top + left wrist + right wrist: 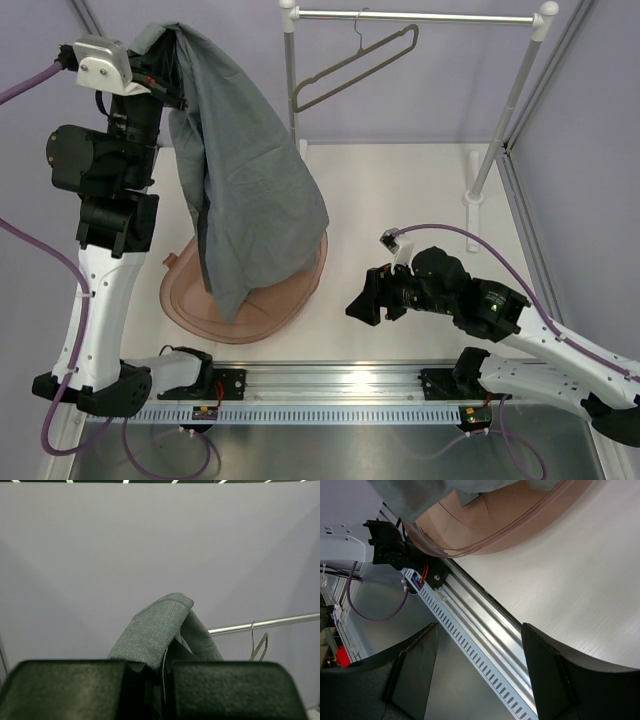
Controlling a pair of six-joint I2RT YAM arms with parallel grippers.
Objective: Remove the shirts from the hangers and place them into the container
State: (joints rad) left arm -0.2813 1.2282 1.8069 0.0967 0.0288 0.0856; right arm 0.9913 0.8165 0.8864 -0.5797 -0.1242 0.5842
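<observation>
My left gripper (176, 94) is raised high at the back left and is shut on a fold of the grey-green shirt (245, 180). In the left wrist view the cloth (162, 630) sticks out from between the closed fingers (225, 690). The shirt hangs down in a long drape, and its lower end rests in the pinkish-brown container (195, 310). The thin hanger (355, 62) hangs bare on the rail at the back. My right gripper (362, 298) is open and holds nothing, well above the table to the right of the container (485, 537).
The white-and-metal garment rail (420, 15) spans the back, with poles (505, 120) coming down at the right and at the centre (290, 80). An aluminium mounting track (330, 385) runs along the near edge. Purple walls close in the back and sides.
</observation>
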